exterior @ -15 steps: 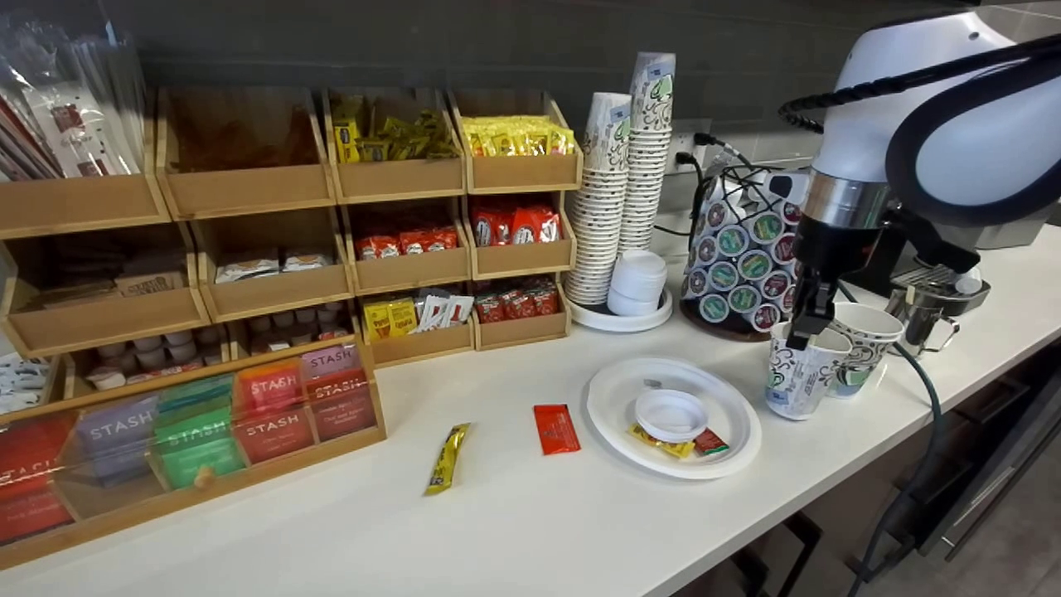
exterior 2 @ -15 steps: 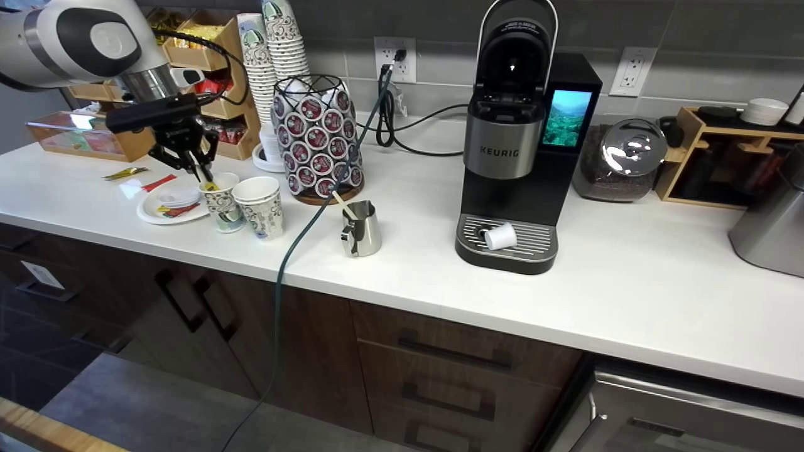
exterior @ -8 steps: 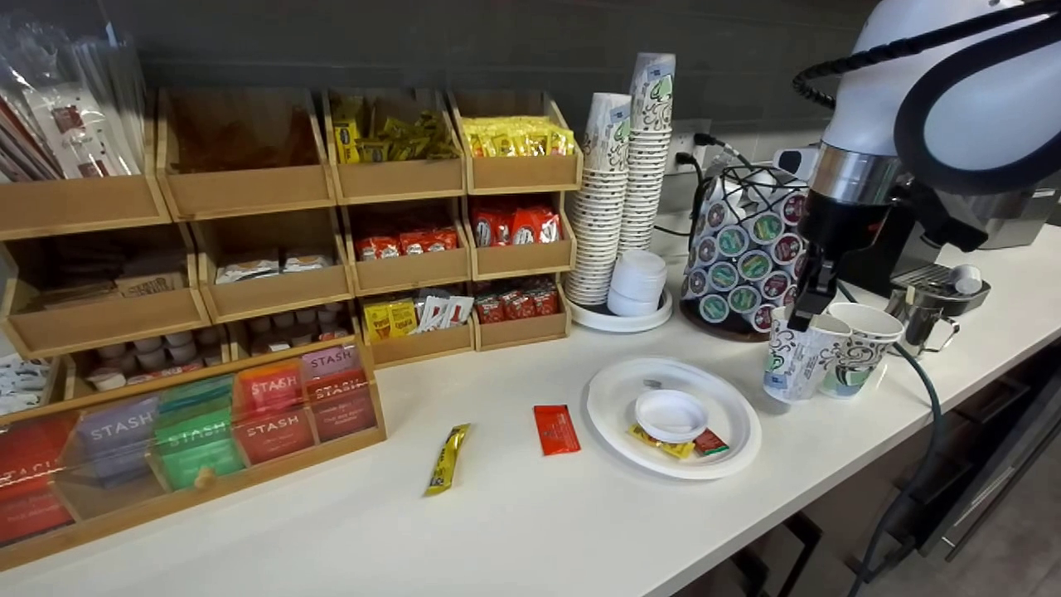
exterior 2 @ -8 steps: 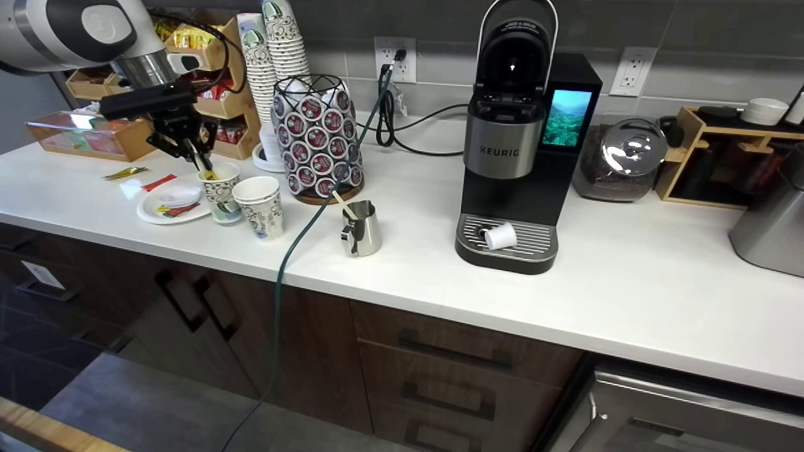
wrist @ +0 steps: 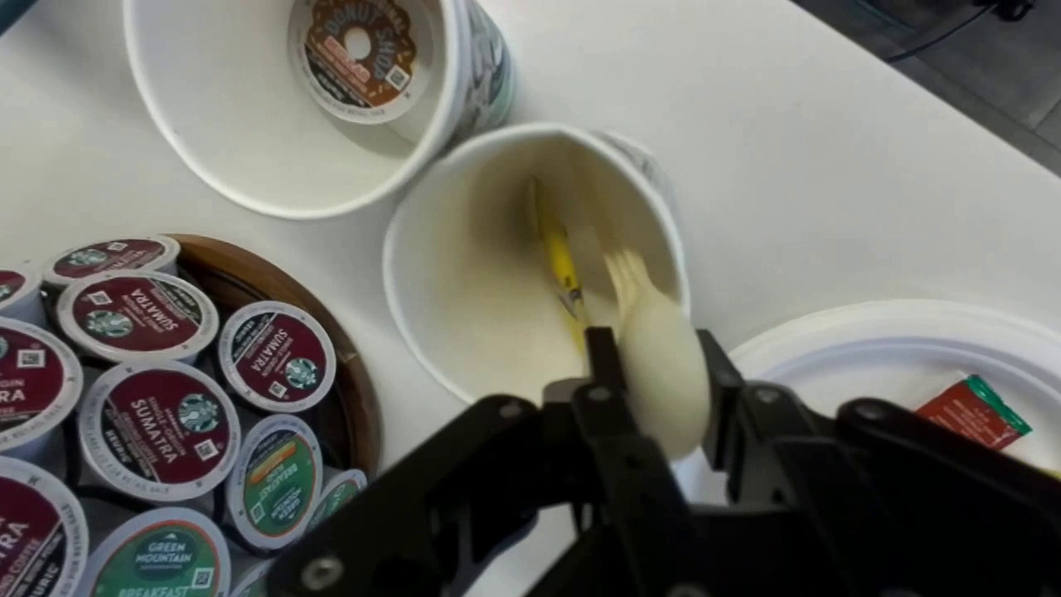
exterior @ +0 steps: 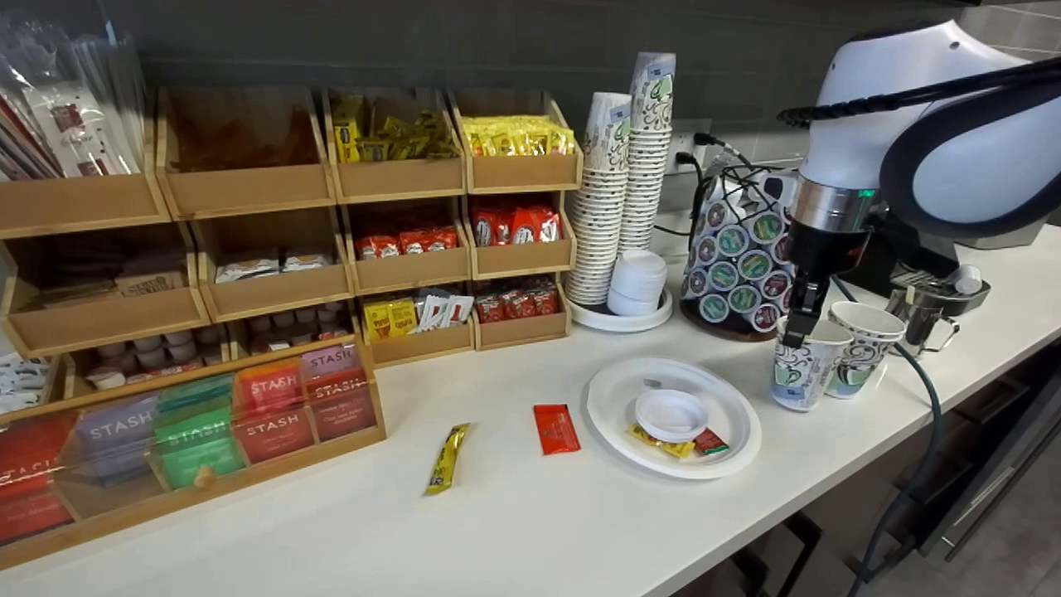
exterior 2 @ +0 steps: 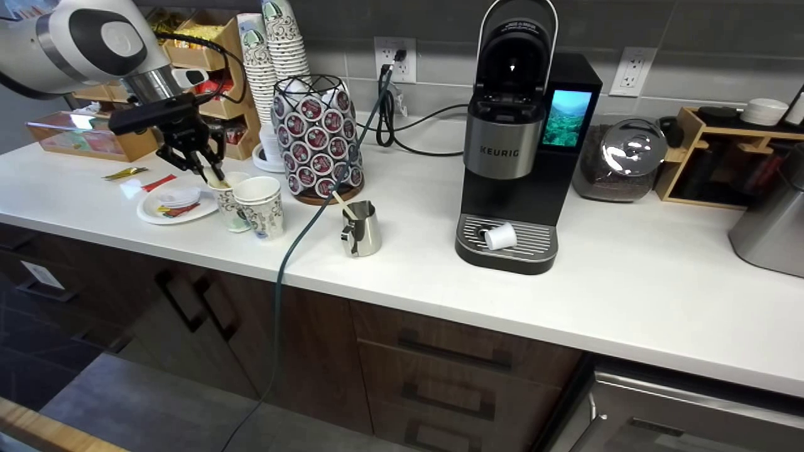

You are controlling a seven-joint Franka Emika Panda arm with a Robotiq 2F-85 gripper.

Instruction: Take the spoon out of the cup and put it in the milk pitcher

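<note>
A cream spoon (wrist: 666, 365) stands bowl-up in the small patterned cup (wrist: 443, 274), its handle leading down inside. My gripper (wrist: 659, 352) has one finger on each side of the spoon's bowl and is partly open around it. A yellow packet (wrist: 559, 257) also stands in this cup. The cup shows under my gripper in both exterior views (exterior: 806, 375) (exterior 2: 231, 204), upright or nearly so at the counter. The silver milk pitcher (exterior 2: 367, 232) stands farther along the counter, with a pale stick (exterior 2: 343, 205) leaning in it; it also shows in an exterior view (exterior: 918, 322).
A wider-rimmed cup (wrist: 249, 116) with a coffee pod inside touches the patterned cup. A pod carousel (exterior 2: 317, 138) stands behind, and a white plate (exterior: 605, 398) lies beside. A green cable (exterior 2: 301, 235) hangs between the cups and the pitcher.
The cup moves with my gripper: half a second ago it was lifted slightly; now it is lower and closer to the wider-rimmed cup. The pitcher has not moved.
</note>
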